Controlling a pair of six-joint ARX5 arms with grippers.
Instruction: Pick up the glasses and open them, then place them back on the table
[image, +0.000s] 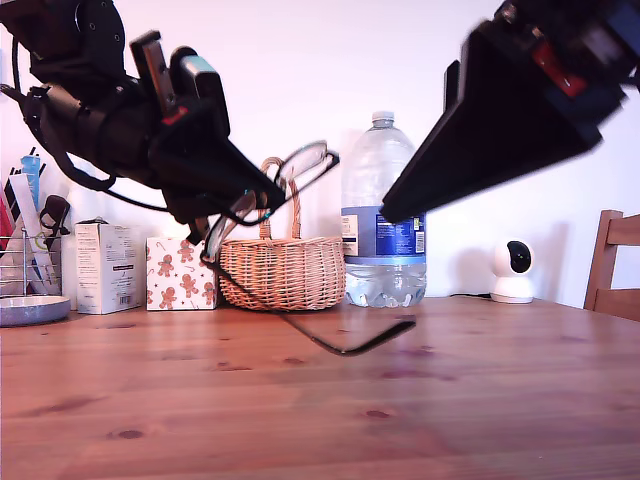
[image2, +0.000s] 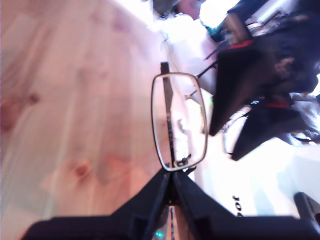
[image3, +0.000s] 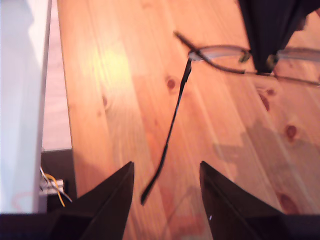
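Note:
My first gripper (image: 268, 197) hangs above the table (image: 450, 400) at the exterior view's left, shut on the glasses (image: 306, 166) at the frame between the lenses. One lens (image2: 180, 120) sticks out past its fingertips (image2: 172, 176). One temple arm (image: 345, 345) is swung open and dangles toward the tabletop. My second gripper (image: 395, 212) reaches in from the exterior view's right, open, its tip a little short of the glasses. The temple arm (image3: 172, 125) hangs just ahead of its spread fingers (image3: 112, 200), without contact. The first gripper (image3: 265, 35) shows beyond, holding the frame (image3: 220, 55).
Along the back wall stand a wicker basket (image: 285, 270), a large water bottle (image: 383, 220), a gingerbread-print box (image: 180, 272), a white carton (image: 105, 265) and a small white camera (image: 513, 270). A wooden chair (image: 612, 260) is at the exterior view's right edge.

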